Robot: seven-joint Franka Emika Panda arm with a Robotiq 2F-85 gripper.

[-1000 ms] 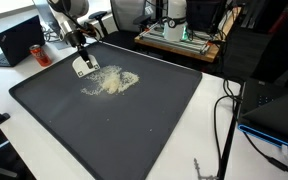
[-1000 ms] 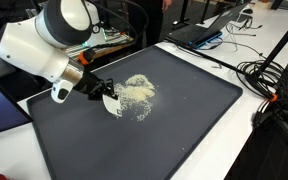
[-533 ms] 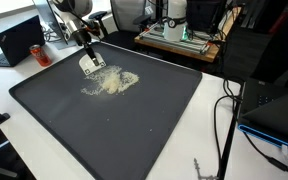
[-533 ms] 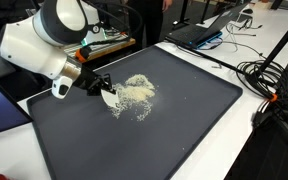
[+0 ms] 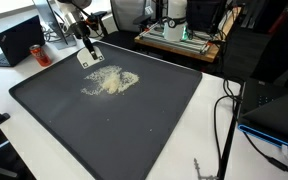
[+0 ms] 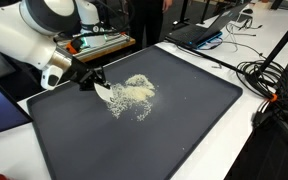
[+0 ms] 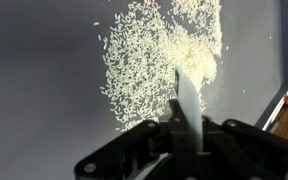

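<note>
Wrist view: the fingers (image 7: 156, 138) grip a white scraper (image 7: 187, 100). Its tip shows against scattered rice grains (image 7: 169, 55) on the black mat (image 7: 34, 60).

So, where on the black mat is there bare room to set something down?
The mat is bare from the rice to its near edge and to the edge by the cables. It is crowded at the far corner, where the pincer holds a scraper beside the rice.
</note>
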